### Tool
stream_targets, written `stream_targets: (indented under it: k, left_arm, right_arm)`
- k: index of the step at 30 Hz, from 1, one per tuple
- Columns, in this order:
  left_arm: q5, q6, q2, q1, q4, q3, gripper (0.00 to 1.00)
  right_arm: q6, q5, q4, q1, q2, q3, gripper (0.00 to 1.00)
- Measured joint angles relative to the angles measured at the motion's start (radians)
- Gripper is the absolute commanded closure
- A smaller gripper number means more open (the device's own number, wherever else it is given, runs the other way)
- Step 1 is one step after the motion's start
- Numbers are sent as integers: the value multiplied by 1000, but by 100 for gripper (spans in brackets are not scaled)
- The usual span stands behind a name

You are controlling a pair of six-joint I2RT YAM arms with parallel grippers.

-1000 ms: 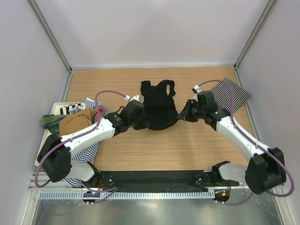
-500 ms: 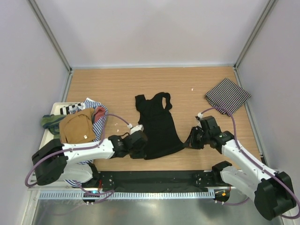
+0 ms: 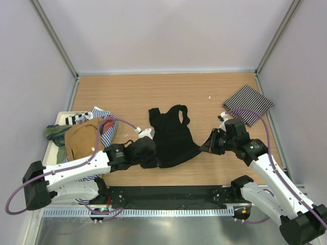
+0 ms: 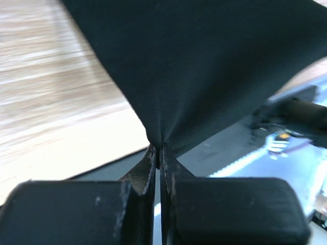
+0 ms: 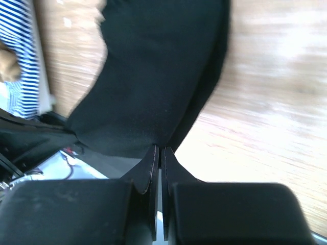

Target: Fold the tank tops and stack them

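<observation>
A plain black tank top (image 3: 172,137) hangs stretched between my two grippers over the middle of the wooden table, straps toward the far side. My left gripper (image 3: 153,155) is shut on its lower left corner; the left wrist view shows the black cloth (image 4: 204,66) pinched between the fingertips. My right gripper (image 3: 204,147) is shut on the lower right corner, and the cloth (image 5: 153,76) fans out from the closed jaws. A folded black-and-white striped tank top (image 3: 249,104) lies at the far right. Tan (image 3: 82,139), green (image 3: 52,131) and blue-and-white striped (image 3: 104,133) tank tops are piled at the left.
A white tray (image 3: 62,117) sits under the pile at the table's left edge. The black mounting rail (image 3: 168,194) runs along the near edge, between the arm bases. Grey walls enclose the table on three sides.
Both grippers pulled the black tank top toward the near edge, then moved it slightly back; the cloth now spans wider between them. The striped folded top has not moved.
</observation>
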Motion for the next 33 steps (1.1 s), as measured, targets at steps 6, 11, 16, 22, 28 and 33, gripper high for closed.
stream_targets:
  k: [6,11,16,22,28,33]
  left_arm:
    - [-11,-3,-31,-61,-60,96,100]
    - [-23,-22,-50,-103,-86,129,100]
    - [-34,-37,-53,-137,-93,142,100]
    - [-34,-55,-81,-140,-81,142,100]
    - [-28,-75,-97,-142,-59,142,100]
    - [-16,-79,-76,-161,-26,142,100]
  right_arm:
    - [-2,18,-61,0,-10,111,99]
    - [-4,32,-112,0,-17,192,99]
    - [-4,41,-138,0,-39,229,99]
    - [-4,61,-171,0,-38,252,99]
    - [-5,71,-172,1,-38,291,99]
    - [-5,82,-178,0,-39,302,99]
